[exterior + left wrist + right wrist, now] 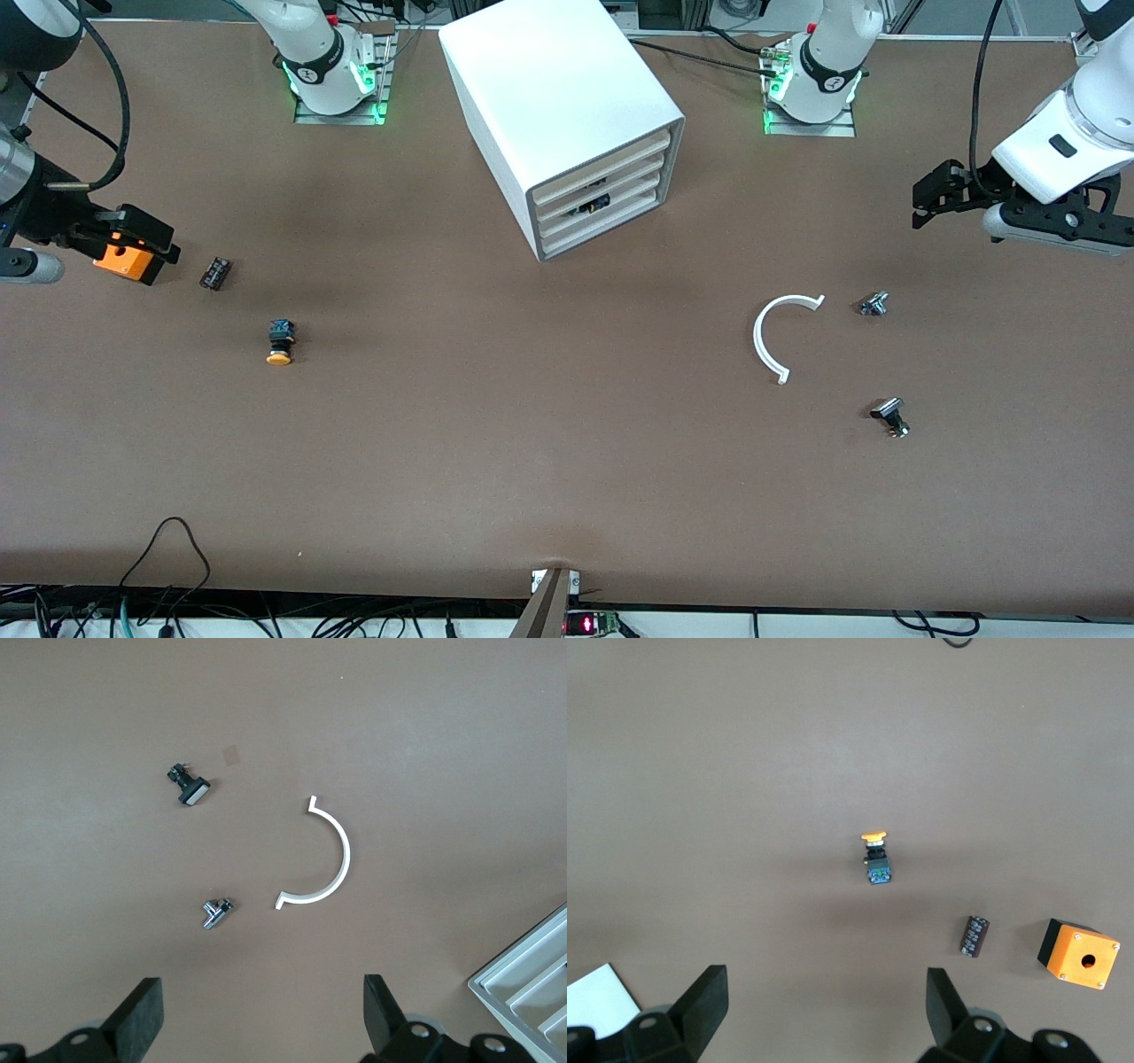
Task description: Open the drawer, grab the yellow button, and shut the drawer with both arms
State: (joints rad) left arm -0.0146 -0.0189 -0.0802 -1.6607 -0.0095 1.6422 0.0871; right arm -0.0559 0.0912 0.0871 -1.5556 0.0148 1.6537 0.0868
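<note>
The surface (567, 443) is a matte brown sheet, smooth and even. On it stands the cabinet (554, 97), a big white box with rounded edges and four shallow cream drawer fronts in a stack. The drawer (595, 202) that is second from the bottom stands slightly ajar, and something dark shows in the gap; I cannot tell what it is.

The left end effector (939, 199) is black, with its two fingers (142, 1019) spread wide, and it grips nothing. It hangs over the left arm's end of the surface. Under it lie a thin white plastic arc (323, 859), shaped like a half ring, a small shiny silver T-shaped pipe fitting and a black knob with a pale flat face (189, 787), all apart from each other.

The right end effector (824, 1019) is black too, fingers (700, 1010) spread wide, holding nothing, over the right arm's end of the surface. The button (875, 858) lies on its side under it, well apart from the cabinet, with a round orange-yellow cap and a black and blue cylinder body. Beside the button lie a small dark ribbed cylinder (974, 935) and a glossy orange box (1079, 954) with a black base and a round hole in its top face.
</note>
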